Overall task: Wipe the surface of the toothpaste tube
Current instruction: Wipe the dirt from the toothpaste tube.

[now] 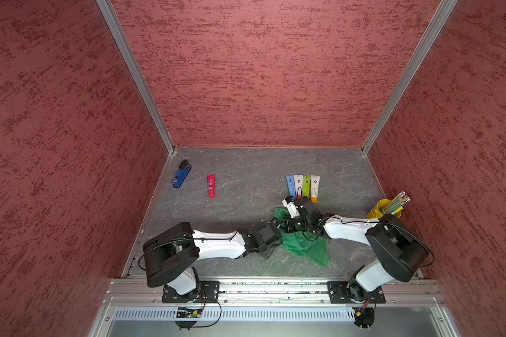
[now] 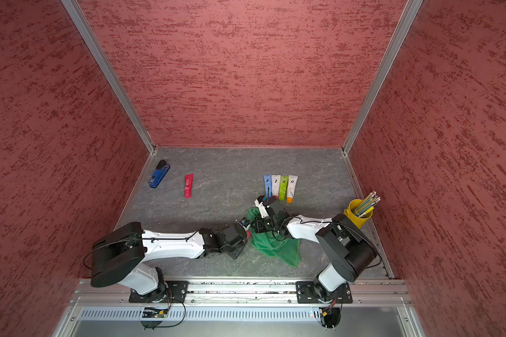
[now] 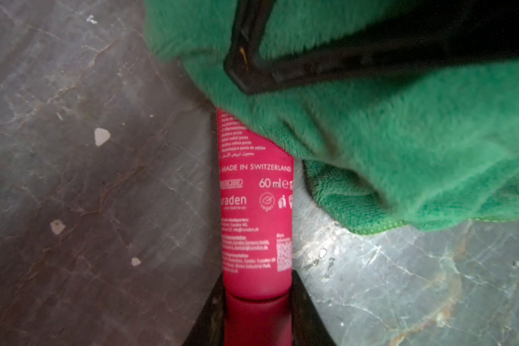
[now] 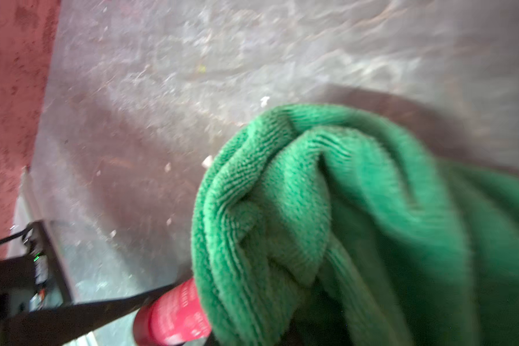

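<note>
**Left wrist view.** We see the red plastic toothpaste tube [image 3: 256, 209], printed in white, extending away from the camera above the grey stone-patterned worktop [image 3: 87, 179]. The left gripper [image 3: 258, 314] is clamped on the cap end of the tube, with one black finger [image 3: 309, 323] on each side. The far end of the tube is covered by the green microfibre cloth [image 3: 402, 134]. The right gripper [image 3: 240, 72] is dug into the top of that cloth and clenched on the fabric.

**Right wrist view.** The picture is blurred. The cloth [image 4: 342, 209] is bunched in folds directly ahead of the camera. The cap end of the toothpaste tube [image 4: 177, 317] protrudes from under the cloth's edge, with a black finger [image 4: 87, 311] of the left gripper lying against it.

**Top views.** In both top views the two arms meet right of the worktop's centre, and the tube sits between the grippers there, almost entirely hidden. The cloth [image 1: 304, 248] trails toward the front edge. A second red tube [image 1: 211, 186] lies flat, well apart to the left. A row of four coloured tubes [image 1: 303, 186] lies just behind the right wrist. A blue stapler [image 1: 182, 174] lies near the left wall. A yellow cup of pencils [image 1: 384, 208] stands by the right wall.
</note>
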Robot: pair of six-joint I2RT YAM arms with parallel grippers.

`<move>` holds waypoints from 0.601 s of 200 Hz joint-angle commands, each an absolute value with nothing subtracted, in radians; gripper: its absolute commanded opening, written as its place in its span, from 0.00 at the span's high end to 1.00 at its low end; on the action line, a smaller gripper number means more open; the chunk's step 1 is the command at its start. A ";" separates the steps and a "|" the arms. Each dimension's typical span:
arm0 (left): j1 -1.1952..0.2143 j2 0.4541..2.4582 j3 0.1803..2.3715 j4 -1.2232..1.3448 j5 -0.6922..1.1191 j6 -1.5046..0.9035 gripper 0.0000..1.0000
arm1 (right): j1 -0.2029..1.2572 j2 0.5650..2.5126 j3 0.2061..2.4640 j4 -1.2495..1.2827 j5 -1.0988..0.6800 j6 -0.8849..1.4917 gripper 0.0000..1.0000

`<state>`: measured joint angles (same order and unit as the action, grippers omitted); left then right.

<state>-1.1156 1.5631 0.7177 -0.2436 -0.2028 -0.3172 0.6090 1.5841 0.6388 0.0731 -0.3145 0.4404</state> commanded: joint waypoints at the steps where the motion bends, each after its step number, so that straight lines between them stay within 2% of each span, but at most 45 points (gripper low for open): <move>1: -1.117 1.555 0.704 -0.250 -0.195 -0.314 1.00 | 0.534 1.634 0.608 -0.049 -0.107 0.413 1.00; 30: -1.117 1.546 0.698 -0.246 -0.196 -0.316 1.00 | 0.525 1.610 0.593 -0.029 -0.119 0.414 1.00; 49: -1.117 1.552 0.701 -0.244 -0.193 -0.313 1.00 | 0.531 1.595 0.564 0.018 -0.222 0.410 1.00; 69: -1.117 1.562 0.709 -0.243 -0.193 -0.307 1.00 | 0.568 1.573 0.531 0.076 -0.349 0.434 1.00; 120: -1.100 1.571 0.724 -0.239 -0.188 -0.287 1.00 | 0.710 1.520 0.445 0.173 -0.493 0.520 1.00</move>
<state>-1.1149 1.5612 0.7166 -0.2481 -0.2008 -0.2981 0.6056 1.5249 0.5041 0.2211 -0.2974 0.4671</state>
